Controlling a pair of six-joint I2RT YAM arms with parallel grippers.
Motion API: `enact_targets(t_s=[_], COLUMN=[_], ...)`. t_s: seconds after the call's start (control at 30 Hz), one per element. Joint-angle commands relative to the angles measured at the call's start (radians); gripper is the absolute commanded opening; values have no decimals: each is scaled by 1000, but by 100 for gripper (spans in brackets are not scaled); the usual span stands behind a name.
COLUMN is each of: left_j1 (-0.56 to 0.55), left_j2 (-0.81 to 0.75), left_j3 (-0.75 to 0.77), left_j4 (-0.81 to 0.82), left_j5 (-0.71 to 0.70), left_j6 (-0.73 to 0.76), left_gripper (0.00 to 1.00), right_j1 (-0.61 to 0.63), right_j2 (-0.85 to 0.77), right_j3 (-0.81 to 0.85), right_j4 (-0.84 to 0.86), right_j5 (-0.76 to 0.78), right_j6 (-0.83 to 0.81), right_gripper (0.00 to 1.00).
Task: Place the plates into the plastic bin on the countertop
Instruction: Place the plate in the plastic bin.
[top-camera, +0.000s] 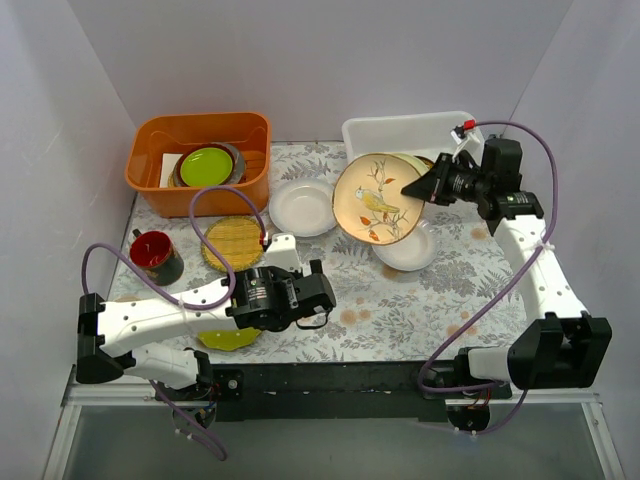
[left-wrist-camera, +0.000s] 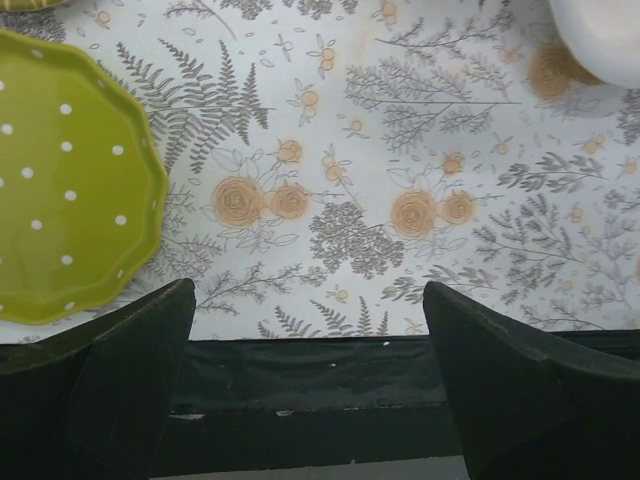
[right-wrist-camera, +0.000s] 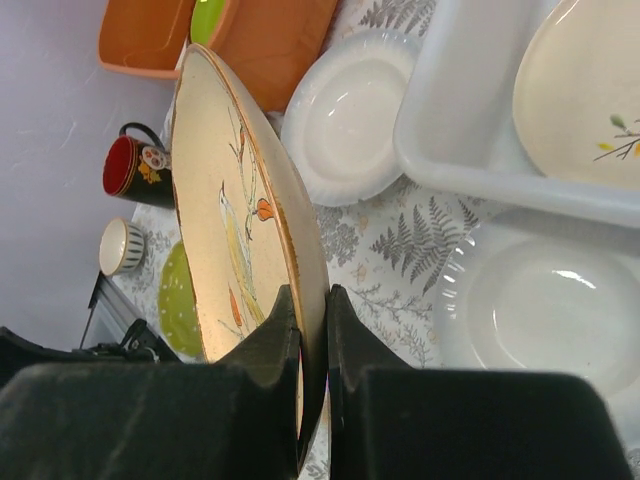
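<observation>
Far left of the translucent white plastic bin (top-camera: 392, 133), at the back corner of the table (top-camera: 400, 300), sits an orange plastic tub (top-camera: 150, 165) holding a plain lime-green plate (top-camera: 207, 165) stacked on grey dishes (top-camera: 236, 158). Nearer, and still well left of the bin, are a red mug (top-camera: 152, 250), a round woven straw-yellow plate (top-camera: 230, 248) and, at the near edge, a lime-green dotted plate (top-camera: 228, 340) partly under the left arm (top-camera: 160, 320). The left gripper (left-wrist-camera: 308, 295) hovers over bare table beside that dotted plate, its jaws spread wide and empty. A white fluted plate (top-camera: 302, 207) lies just left of the bin's front corner. In front of that corner, the cream round plate painted with a bird and flowers (top-camera: 372, 200) is tilted steeply on edge, its rim pinched between the closed jaws of the right gripper (right-wrist-camera: 310, 310). Inside the bin lies another cream floral plate (right-wrist-camera: 590, 90). Just in front of the bin rests a second white plate (top-camera: 410, 250).
</observation>
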Motion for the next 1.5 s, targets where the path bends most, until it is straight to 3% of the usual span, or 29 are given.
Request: enact_targets(t_s=[0.0,0.27,0.43,1.0,1.47], left_j1=[-4,-4,-2,-4,-4], left_j2=[-33,-61,-81,-93,-101], left_j3=[-39,-102,-139,-183,-177], left_j4=[-58,-49,-80,-38,60], left_j5=[-18,20,28,49,74], left_j6=[-72,-103,-155,-155,-131], left_gripper=[98,98,98,98,98], right_j1=[-30,-119,-173,-188,-169], right_j2=[36,194,275,640,727], right_j3=[148,305,322,638,629], right_j4=[111,144,249,174,134], right_j5=[-16,10,-11,74,163], right_j6=[56,96,200,263,216], right_gripper=[1,1,1,1,1])
